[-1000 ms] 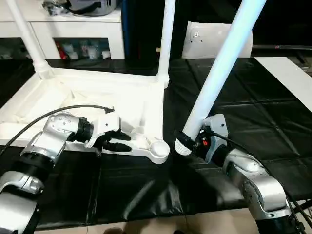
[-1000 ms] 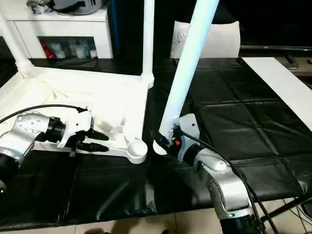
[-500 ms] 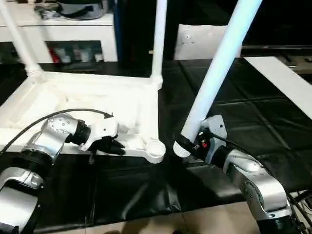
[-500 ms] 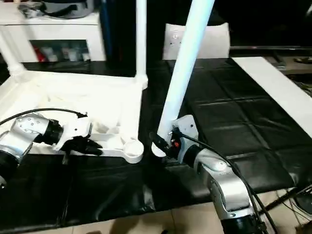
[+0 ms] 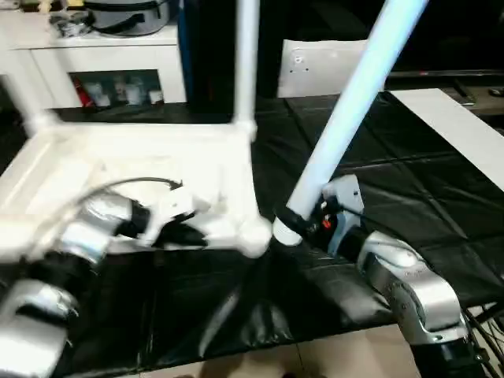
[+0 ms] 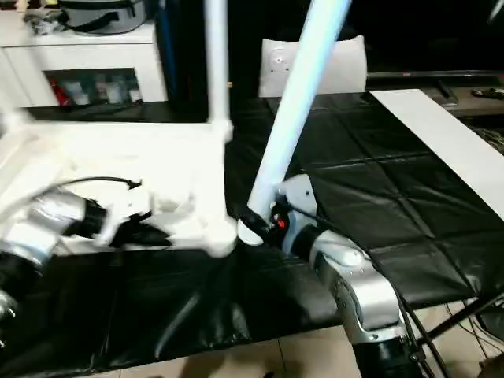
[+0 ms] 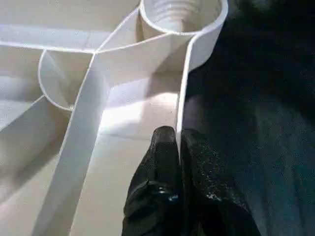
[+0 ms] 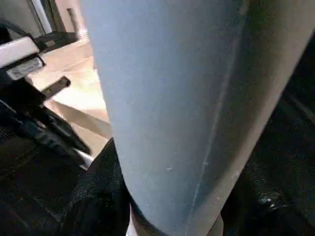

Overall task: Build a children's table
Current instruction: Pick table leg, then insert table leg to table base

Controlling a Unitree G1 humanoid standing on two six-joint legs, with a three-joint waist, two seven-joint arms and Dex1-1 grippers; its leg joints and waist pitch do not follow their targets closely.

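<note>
Black-covered desk (image 5: 409, 205) carries the white plastic square table top (image 5: 118, 157), lying ribbed underside up. Two fitted legs stand at its far corners, one cut off. The left claw (image 7: 177, 147) pinches the rim wall beside an empty round corner socket (image 7: 179, 14). The right claw (image 6: 264, 220) grips a long tapered white leg (image 5: 346, 110), foot just beside that socket — not yet seated. The fourth corner is blurred.

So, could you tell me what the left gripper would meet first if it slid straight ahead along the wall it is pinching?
Probably the round threaded corner socket of the white plastic table top. The left gripper is clamped on the thin rim wall, which runs straight into that socket; depth is hard to judge.
</note>
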